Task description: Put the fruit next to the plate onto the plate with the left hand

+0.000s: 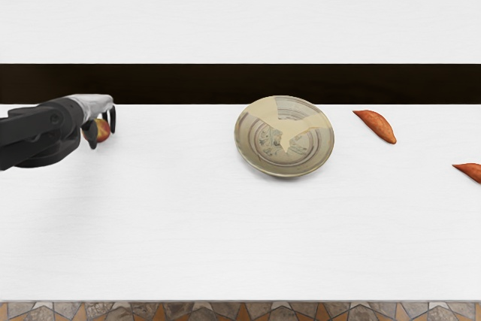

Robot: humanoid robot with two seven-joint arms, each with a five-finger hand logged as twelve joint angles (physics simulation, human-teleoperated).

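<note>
Red-orange fruit (pixel 102 130), far left of frame, half hidden under the left robot hand (pixel 95 114). The fingers curl down around it, pinching from above; a top grasp suits a small round thing on a flat worktop (pixel 188 231). Cannot tell whether it is off the surface. Glazed plate (pixel 242 144) sits mid-frame with nothing on it, well apart to the fruit's right, so the carry crosses open worktop. Two orange tapered pieces, one (pixel 375 125) right of the plate and one (pixel 469 172) at the right edge, look beyond this arm's concern. Right arm unseen.
</note>
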